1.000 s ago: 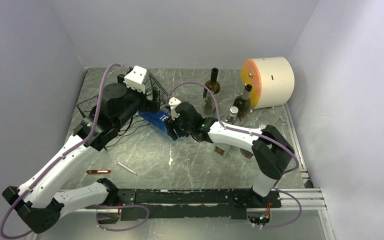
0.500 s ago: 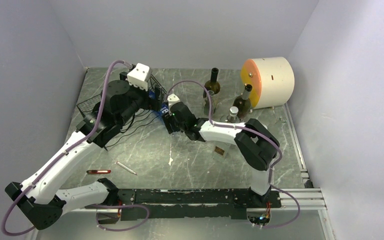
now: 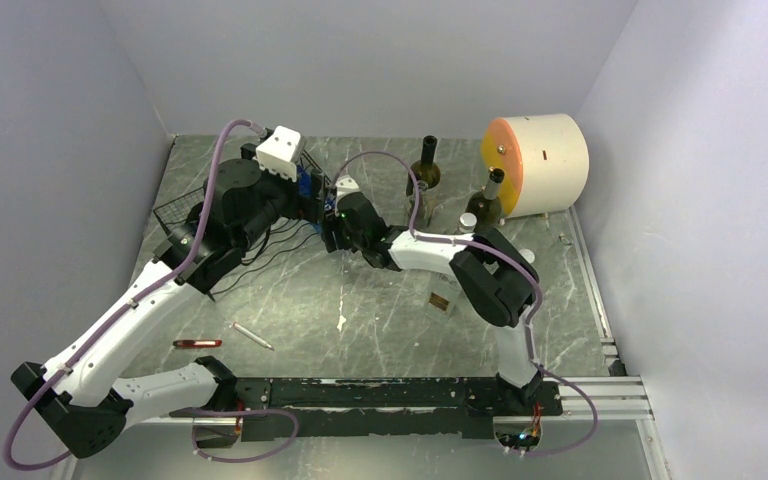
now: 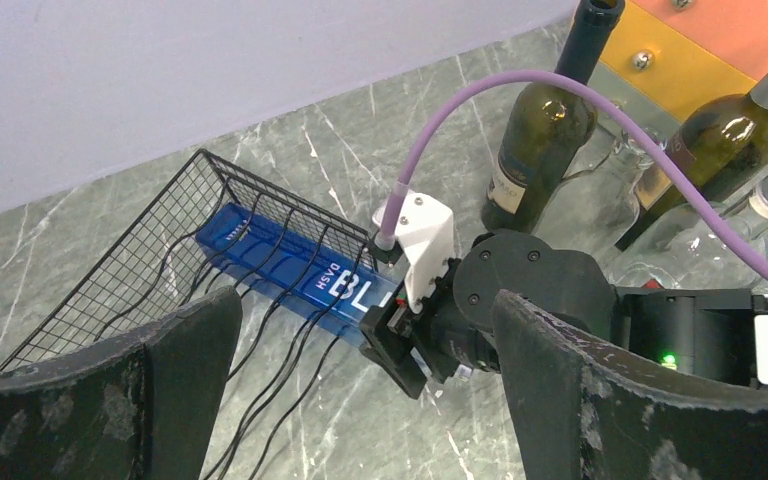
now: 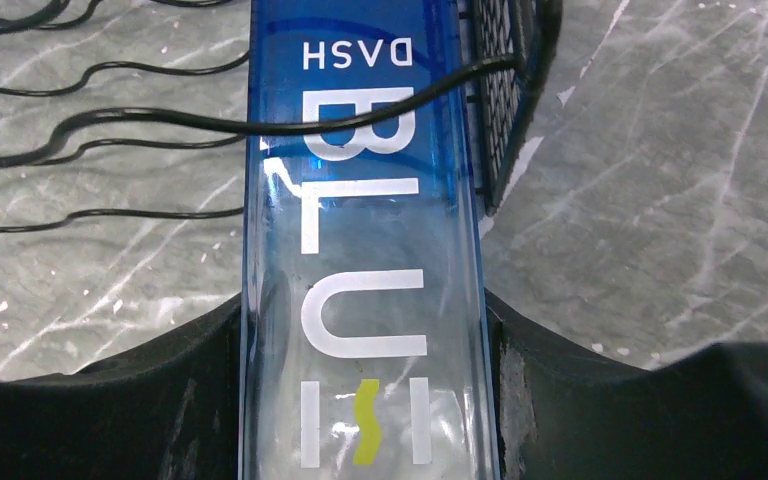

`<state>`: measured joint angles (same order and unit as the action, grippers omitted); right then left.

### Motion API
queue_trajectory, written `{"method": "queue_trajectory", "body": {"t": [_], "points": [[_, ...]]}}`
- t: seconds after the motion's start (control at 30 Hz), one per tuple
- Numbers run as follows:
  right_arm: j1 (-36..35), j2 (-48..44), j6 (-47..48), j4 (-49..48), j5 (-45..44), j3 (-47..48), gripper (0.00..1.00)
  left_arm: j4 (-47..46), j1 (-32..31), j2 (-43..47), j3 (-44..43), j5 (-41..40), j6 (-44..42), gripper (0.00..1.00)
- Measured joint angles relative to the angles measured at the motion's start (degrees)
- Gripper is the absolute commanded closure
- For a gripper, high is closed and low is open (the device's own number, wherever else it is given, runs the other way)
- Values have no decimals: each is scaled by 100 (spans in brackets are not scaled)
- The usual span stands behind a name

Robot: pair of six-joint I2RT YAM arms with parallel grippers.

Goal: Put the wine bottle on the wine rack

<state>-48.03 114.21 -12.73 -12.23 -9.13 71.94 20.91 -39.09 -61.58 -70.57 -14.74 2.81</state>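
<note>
Right jaws clamp the sides of a blue wine bottle [image 5: 365,250]; left jaws gape wide, holding nothing.
The bottle lies flat, its far end inside the black wire wine rack [image 4: 160,235], with a wavy rod crossing over its white lettering. The rack sits on the grey marbled table [image 4: 340,130]. A dark bottle [image 4: 542,130] stands upright nearby.

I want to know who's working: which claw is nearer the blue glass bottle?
Right. The right gripper is closed around the blue glass bottle; the left gripper hangs open above the black wire-mesh rack, not touching it.
</note>
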Motion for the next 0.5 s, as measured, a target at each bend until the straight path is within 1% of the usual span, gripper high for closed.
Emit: {"method": "queue_trajectory", "body": {"t": [0.13, 0.27, 0.37, 0.4, 0.43, 0.5], "points": [[4, 186, -131, -28, 39, 208, 86, 7, 0, 0, 0, 7, 0, 1], [2, 319, -210, 0, 61, 315, 83, 37, 0, -24, -20, 33, 0, 1], [9, 411, -260, 20, 35, 422, 78, 44, 0, -46, -31, 42, 0, 1], [13, 455, -278, 22, 20, 461, 75, 46, 0, -48, -31, 42, 0, 1], [20, 490, -291, 13, 15, 492, 69, 48, 0, -52, -31, 42, 0, 1], [24, 549, -328, 37, 20, 584, 54, 55, 0, -57, -31, 44, 0, 1]]}}
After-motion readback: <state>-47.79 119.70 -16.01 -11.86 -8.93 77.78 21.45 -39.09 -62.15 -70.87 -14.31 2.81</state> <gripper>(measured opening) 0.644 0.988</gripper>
